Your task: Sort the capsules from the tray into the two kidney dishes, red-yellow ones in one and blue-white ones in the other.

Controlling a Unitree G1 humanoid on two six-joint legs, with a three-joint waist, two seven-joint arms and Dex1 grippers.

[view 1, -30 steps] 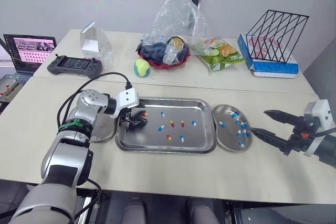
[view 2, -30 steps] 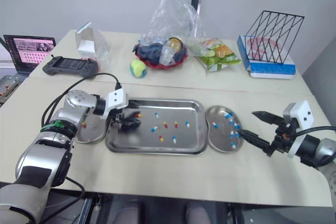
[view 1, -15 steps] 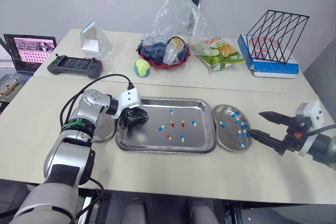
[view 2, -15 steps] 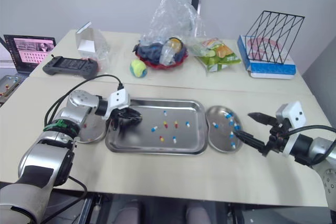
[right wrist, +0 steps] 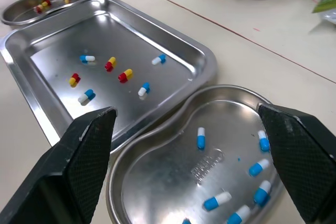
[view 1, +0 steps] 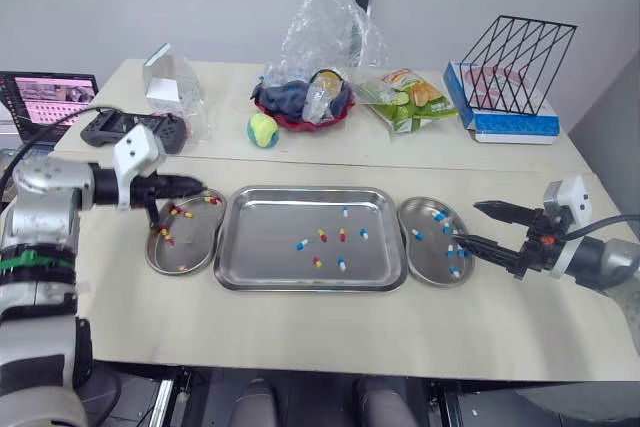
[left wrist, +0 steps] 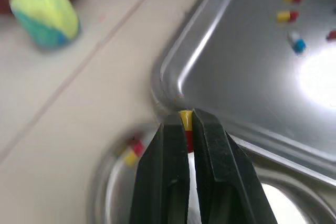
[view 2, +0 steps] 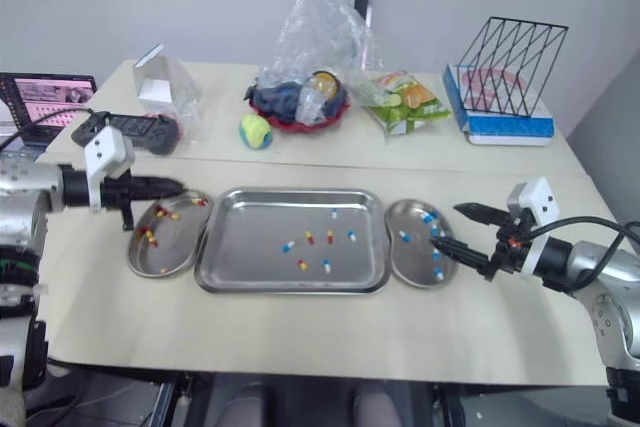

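The left claw, pinching a red-yellow capsule (right claw open), may bounce it off the left dish rim.

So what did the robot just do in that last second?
The left gripper left the tray's left end and swung out over the left kidney dish, shut on a red-yellow capsule. The right gripper stayed open by the right kidney dish holding blue-white capsules.

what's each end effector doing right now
Left end effector: shut on a red-yellow capsule.
Right end effector: open, holding nothing.
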